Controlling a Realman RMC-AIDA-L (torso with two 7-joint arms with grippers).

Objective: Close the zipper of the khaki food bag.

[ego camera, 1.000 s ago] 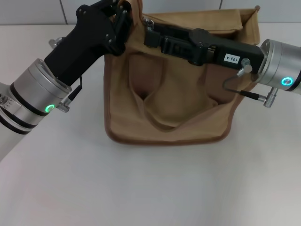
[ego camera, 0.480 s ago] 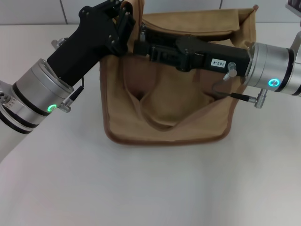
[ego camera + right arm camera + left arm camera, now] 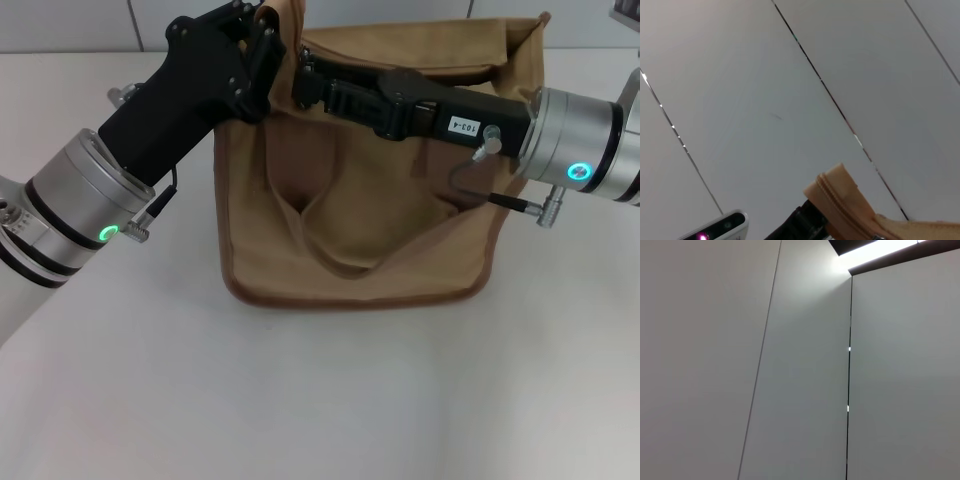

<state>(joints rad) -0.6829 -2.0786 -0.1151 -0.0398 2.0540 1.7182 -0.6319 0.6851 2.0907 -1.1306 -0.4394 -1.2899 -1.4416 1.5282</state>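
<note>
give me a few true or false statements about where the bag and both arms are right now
1. The khaki food bag stands upright on the white table. True.
2. The right claw is parked out at the table's edge, away from the bag. False: it reaches across the bag's top to its left corner.
3. The left claw is up at the bag's top left corner. True.
4. The handle strap is lifted high above the bag. False: it droops down the front panel.
5. The right wrist view shows a stretch of the zipper along a tan fabric end. True.
6. The left wrist view shows the bag's inside. False: it shows only plain wall panels.
</note>
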